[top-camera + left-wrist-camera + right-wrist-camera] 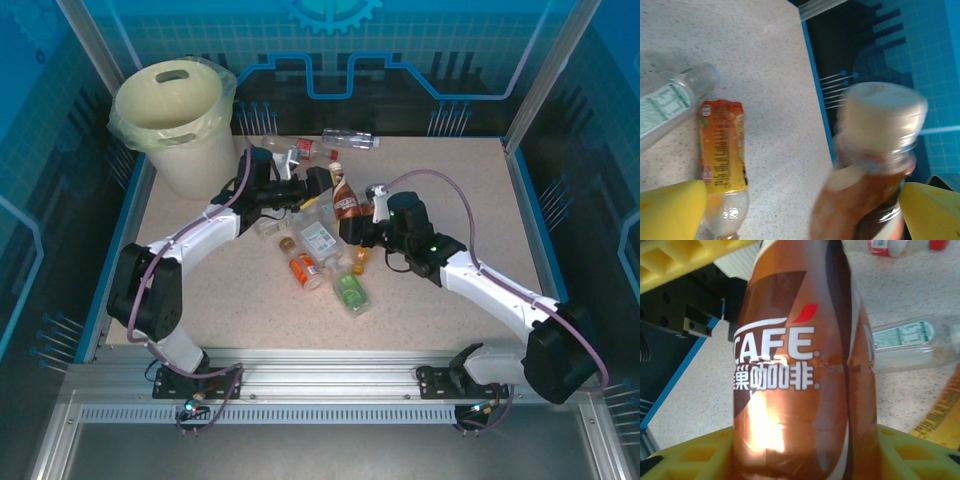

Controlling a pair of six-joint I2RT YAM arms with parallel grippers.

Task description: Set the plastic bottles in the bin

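Note:
My right gripper [800, 462] is shut on a brown coffee bottle [800, 365] and holds it upright above the table, yellow fingers [685, 460] pressed against its lower sides. In the top view that bottle [343, 195] stands mid-table with its cream cap up. My left gripper [802, 217] is open, and the bottle's cap and neck [880, 135] sit blurred between its yellow fingers [670, 210], nearer the right one. Several other plastic bottles [320, 255] lie below and behind the grippers. The cream bin [180, 120] stands at the far left corner.
An orange-labelled bottle [722, 150] and a clear green-labelled one [670, 107] lie under the left gripper. A clear bottle [350, 138] lies at the table's back edge. A green bottle [352, 292] and an orange one [305, 270] lie nearer the front.

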